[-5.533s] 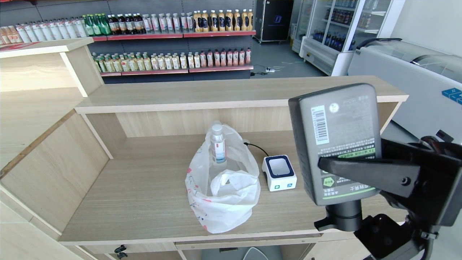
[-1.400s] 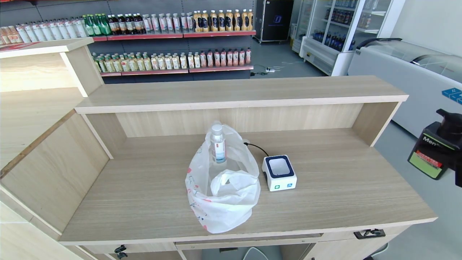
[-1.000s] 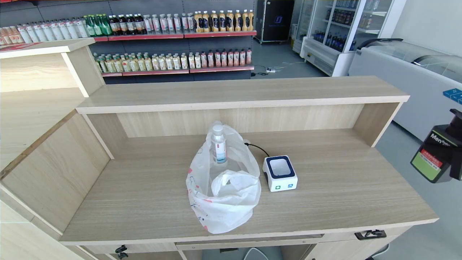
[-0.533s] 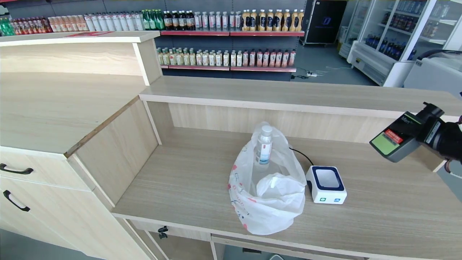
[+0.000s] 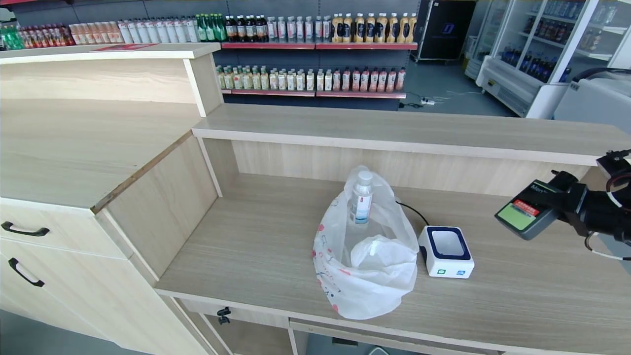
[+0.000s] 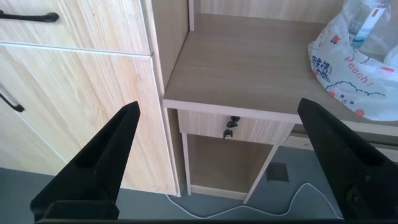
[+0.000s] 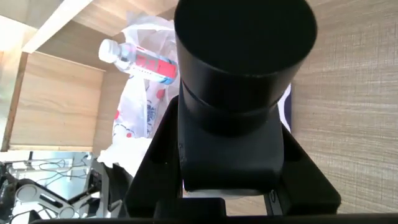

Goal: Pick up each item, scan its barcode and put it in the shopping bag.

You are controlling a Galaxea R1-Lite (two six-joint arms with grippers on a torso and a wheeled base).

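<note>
A white shopping bag (image 5: 367,278) stands open mid-counter, and a clear water bottle (image 5: 361,202) stands upright inside it. Just right of the bag sits the white barcode scanner (image 5: 446,251), its window facing up. My right gripper (image 5: 574,202) is shut on a dark pump bottle (image 5: 527,213) with a green label, held on its side above the counter, to the right of the scanner. In the right wrist view the bottle's black cap (image 7: 245,62) sits between the fingers (image 7: 155,174), with the bag (image 7: 137,118) beyond. My left gripper (image 6: 217,168) hangs open in front of the counter.
The wooden counter (image 5: 517,296) has a raised ledge (image 5: 394,130) at the back and a side wall (image 5: 162,202) on the left. A cabinet with drawers (image 5: 24,231) stands farther left. The scanner's cable (image 5: 411,211) runs behind the bag. Drink shelves (image 5: 315,47) line the room behind.
The head camera has swung left, shifting the whole picture. My right gripper brought the dark bottle from beyond the counter's right end in over it, lower and tipped toward the scanner.
</note>
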